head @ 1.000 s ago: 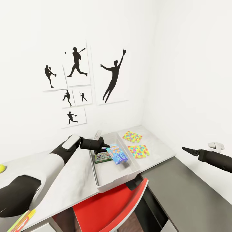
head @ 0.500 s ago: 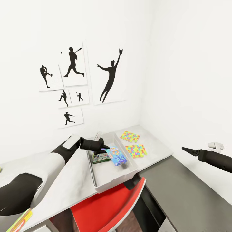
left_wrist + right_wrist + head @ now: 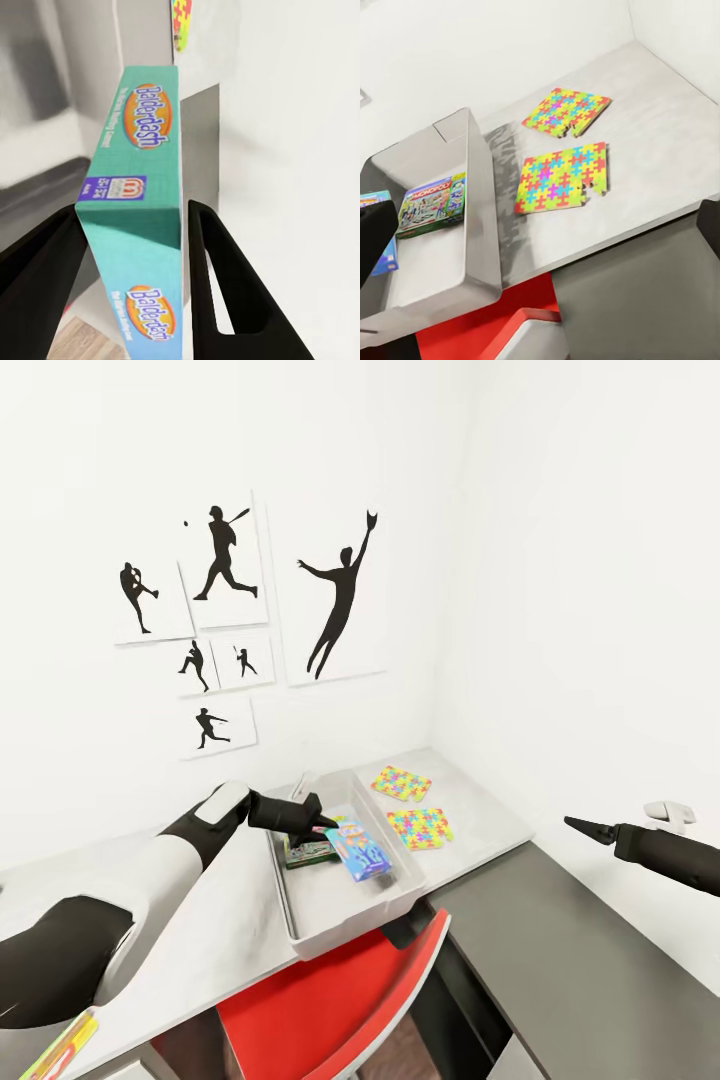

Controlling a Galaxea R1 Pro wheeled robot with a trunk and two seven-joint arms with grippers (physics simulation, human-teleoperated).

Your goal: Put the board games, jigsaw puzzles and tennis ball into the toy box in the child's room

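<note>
Now the left pincer clamps the blue board game over the toy box.

Teal box edge, centre of the left wrist view: "Balderdash" in an orange oval near its top, and once more at its lower end.
Logo on that edge: a small red-and-blue panel, mid-left, with a white "m"-like mark; the tiny print beside it is too blurred to read.
Green-and-white box in the bin, left of the right wrist view: red banner along the top, probably "MONOPOLY", though the letters are small.
Blue box, centre of the head view: colourful print, no letters legible.
Wall prints, upper left of the head view: black ballplayer silhouettes, no writing.
</note>
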